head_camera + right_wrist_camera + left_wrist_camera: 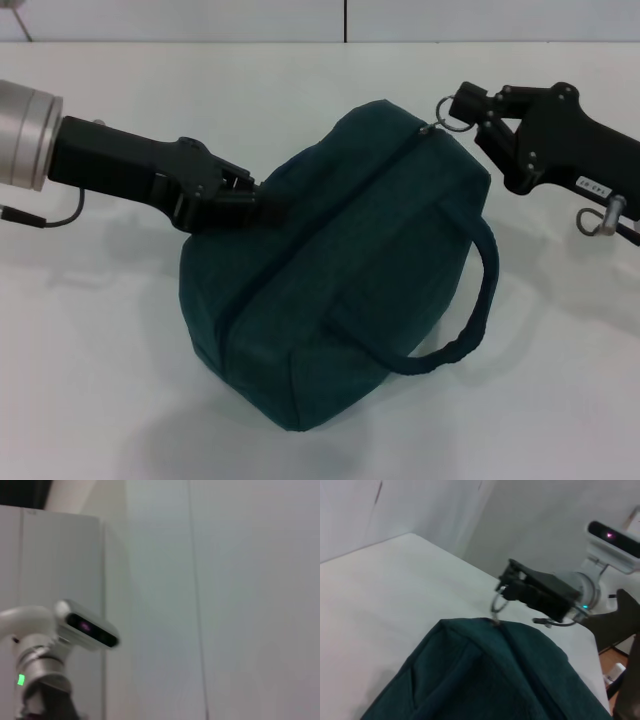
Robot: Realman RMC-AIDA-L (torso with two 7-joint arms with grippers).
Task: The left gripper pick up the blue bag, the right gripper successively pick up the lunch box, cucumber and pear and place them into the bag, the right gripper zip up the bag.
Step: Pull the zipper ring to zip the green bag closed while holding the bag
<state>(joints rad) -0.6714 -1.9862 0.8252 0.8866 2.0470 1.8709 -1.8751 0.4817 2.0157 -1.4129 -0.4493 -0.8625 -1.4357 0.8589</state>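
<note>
Blue bag (340, 270) is sitting mid-table (90, 380), lying diagonal w/ zipper seam (330, 215) running from near-left end up to far-right end; seam is looking closed along its whole visible length. One loop handle (470, 320) is drooping over the bag's right side toward the table.

Left gripper (262, 203) is reaching in from the left, arm & silver wrist (25, 125) angling down to the bag's upper left flank. Its fingers are pressing into the fabric there, apparently pinching a fold, tho the tips are partly sinking into the dark cloth so exact grip is hard to read.

Right gripper (462, 108) is coming in from the right at the bag's far-right end. Its fingers are pinching the metal ring pull (445, 112) at the end of the zipper; ring is just off the bag's top corner. Left wrist view is showing the same: gripper (504, 589) holding the ring (498, 603) just above the bag's peak (485, 680).

Right wrist view is showing only wall & a camera unit (87, 627), no bag.

Lunch box, cucumber, pear aren't in view.
</note>
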